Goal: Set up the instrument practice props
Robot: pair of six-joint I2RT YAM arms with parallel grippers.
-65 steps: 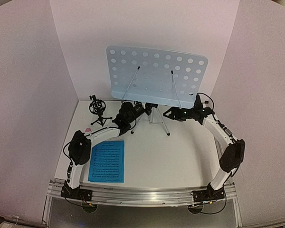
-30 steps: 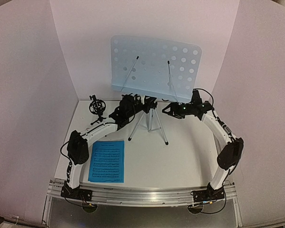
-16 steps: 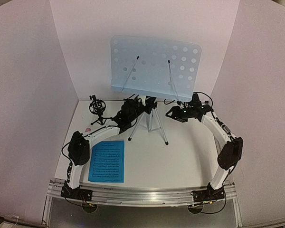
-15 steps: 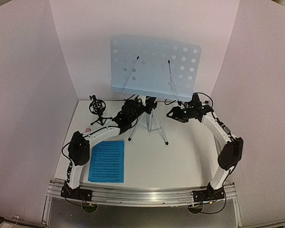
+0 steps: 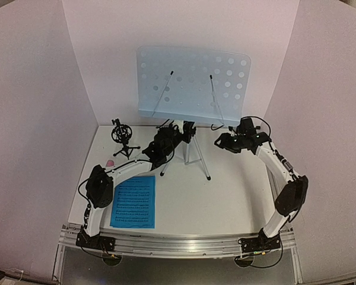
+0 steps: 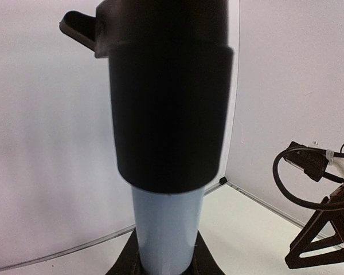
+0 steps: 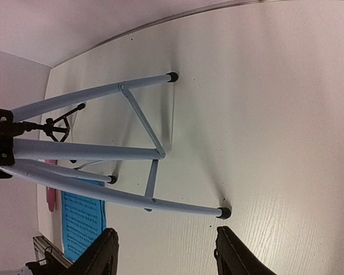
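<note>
White desk (image 5: 225, 196), white walls (image 5: 35, 89) on three sides. Pale-blue perforated metal music stand (image 5: 193, 83) upright at 12 o'clock of the desk, panel facing the arms. Two thin wire page-holders (image 5: 163, 93) lie slanted across its face. Its pale-blue tripod legs (image 5: 197, 159) are splayed, black-capped feet on the desk. Left gripper (image 5: 173, 138) sits at the stand's central pole, reaching in from the 8 o'clock side. In the left wrist view its jaws pinch the pale tube (image 6: 163, 229) just below a black collar (image 6: 169, 114), with a black finger against each side of the tube. Right gripper (image 5: 218, 142) is at 3 o'clock of the tripod, apart from it, jaws spread with nothing between them. Its fingers (image 7: 106, 255) show over bare desk near one tripod foot. Small black tripod mic holder (image 5: 123, 136) stands at 10 o'clock, apart from the stand. Pink stick microphone (image 5: 108, 163) lies at 9 o'clock, close by the left arm, only its tip showing from above. One blue sheet-music page (image 5: 133, 200) lies flat at 8 o'clock, printed side up, just beside the left arm.
</note>
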